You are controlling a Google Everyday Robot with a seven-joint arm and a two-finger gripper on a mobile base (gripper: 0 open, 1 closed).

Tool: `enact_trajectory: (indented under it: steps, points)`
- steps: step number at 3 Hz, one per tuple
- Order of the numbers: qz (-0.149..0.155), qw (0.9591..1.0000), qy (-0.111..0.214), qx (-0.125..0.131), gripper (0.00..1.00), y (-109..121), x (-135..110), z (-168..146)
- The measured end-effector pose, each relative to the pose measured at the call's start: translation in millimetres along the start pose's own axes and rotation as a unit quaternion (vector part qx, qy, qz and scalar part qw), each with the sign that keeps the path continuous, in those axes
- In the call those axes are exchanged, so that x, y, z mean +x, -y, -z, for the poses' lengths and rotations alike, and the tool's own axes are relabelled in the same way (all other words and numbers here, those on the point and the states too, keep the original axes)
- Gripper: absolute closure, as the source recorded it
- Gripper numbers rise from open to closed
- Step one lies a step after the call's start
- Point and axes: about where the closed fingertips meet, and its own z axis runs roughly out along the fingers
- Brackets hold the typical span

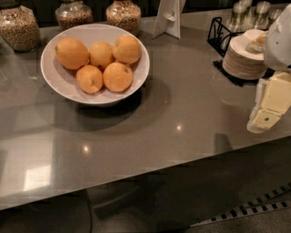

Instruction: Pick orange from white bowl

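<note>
The white bowl [54,77] stands on the grey counter at the back left, wide and glossy. It holds five yellow-orange fruits. The biggest, lemon-shaped one [72,53] lies at the left and a smaller one with a dark dimple [89,78] at the front. Three roundish oranges fill the rest: one at the front right [117,76], one in the middle [101,54] and one at the back right [127,48]. My gripper [266,113], cream and white, hangs at the far right edge over the counter's front right, far from the bowl and holding nothing I can see.
Three glass jars [18,27] stand behind the bowl. A white sign stand [168,18] is at the back middle. A stack of small white plates [243,57] sits in a black rack at the back right, with metal shakers [250,13] behind. The counter's front edge runs diagonally [150,168].
</note>
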Motion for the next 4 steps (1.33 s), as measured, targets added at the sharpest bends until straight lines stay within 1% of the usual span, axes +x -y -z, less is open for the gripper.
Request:
enact_trajectory:
  steps: [1, 2, 3, 4]
  points:
    - [0.0, 1.0, 0.0, 0.0, 0.0, 0, 0, 0]
    - [0.03, 0.9984, 0.038, 0.029, 0.0, 17, -19, -6]
    - [0.076, 0.9866, 0.125, 0.072, 0.0, 55, -57, -14]
    - [0.128, 0.9649, 0.206, 0.101, 0.0, 91, -101, -20]
